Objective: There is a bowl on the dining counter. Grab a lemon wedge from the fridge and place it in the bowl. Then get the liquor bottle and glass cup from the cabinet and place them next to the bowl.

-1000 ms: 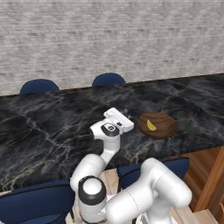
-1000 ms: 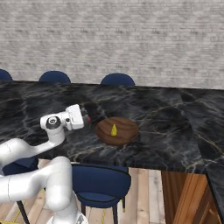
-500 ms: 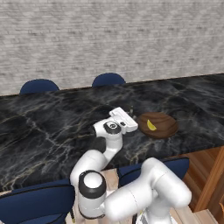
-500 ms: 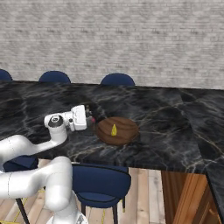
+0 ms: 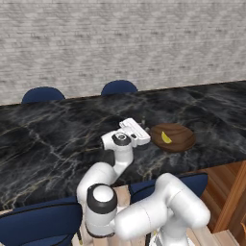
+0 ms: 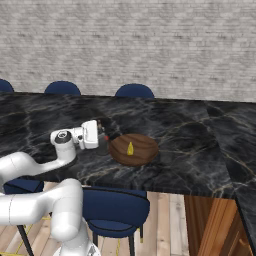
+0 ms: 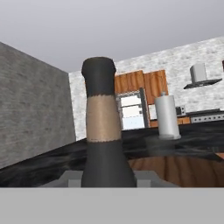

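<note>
Bottle (image 7: 102,140) being gripped at neck by part-closed gripper (image 6: 102,141), upright, just beside bowl (image 6: 134,149) on counter (image 6: 190,145); lemon (image 6: 130,148) lying in bowl. Risk: bottle being tipped against bowl rim if released tilted.

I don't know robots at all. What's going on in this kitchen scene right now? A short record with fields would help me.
Setting: dining counter, glossy black marble, with blue chairs along its far side
Bowl: brown wooden bowl standing on the counter
In the bowl: lemon wedge, yellow
Gripper: gripper just beside the bowl, low over the counter
Held: dark liquor bottle, upright between the fingers in the hand view
Bottle's place: next to the bowl; whether its base touches the counter cannot be told
Glass cup: not yet beside the bowl
</note>
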You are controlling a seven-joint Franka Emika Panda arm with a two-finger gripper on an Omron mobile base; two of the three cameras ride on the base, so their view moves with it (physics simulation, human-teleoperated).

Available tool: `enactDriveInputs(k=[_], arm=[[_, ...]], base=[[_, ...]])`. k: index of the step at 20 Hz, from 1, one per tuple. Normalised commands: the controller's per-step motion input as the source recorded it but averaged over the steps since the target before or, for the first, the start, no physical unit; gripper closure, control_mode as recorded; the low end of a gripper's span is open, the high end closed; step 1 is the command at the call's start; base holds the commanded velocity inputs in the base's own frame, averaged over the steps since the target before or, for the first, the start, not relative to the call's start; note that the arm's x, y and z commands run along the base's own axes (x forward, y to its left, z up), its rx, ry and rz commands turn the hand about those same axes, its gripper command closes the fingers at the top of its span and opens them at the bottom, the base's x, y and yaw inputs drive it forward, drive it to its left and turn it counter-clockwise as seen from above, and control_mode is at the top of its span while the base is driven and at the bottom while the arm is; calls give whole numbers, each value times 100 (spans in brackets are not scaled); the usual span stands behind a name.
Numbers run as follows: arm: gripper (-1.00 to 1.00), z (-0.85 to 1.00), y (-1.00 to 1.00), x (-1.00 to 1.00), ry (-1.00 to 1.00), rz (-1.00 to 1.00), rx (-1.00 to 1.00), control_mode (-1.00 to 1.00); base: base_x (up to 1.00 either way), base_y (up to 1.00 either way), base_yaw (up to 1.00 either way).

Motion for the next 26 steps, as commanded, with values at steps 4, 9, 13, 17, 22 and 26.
enactDriveInputs(k=[4, 9, 13, 17, 22, 26], arm=[[-100, -6, 6, -5, 0, 0, 0, -100], [-100, 21, 1, -30, -3, 0, 0, -100], [-100, 85, 8, -36, -11, 0, 0, -100], [-100, 100, 11, -16, -20, 0, 0, -100], [-100, 100, 6, -28, -18, 0, 3, -100], [-100, 100, 3, -52, -1, 12, 16, -100]], base=[[0, 0, 0], [0, 0, 0], [0, 0, 0], [0, 0, 0], [0, 0, 0], [0, 0, 0]])
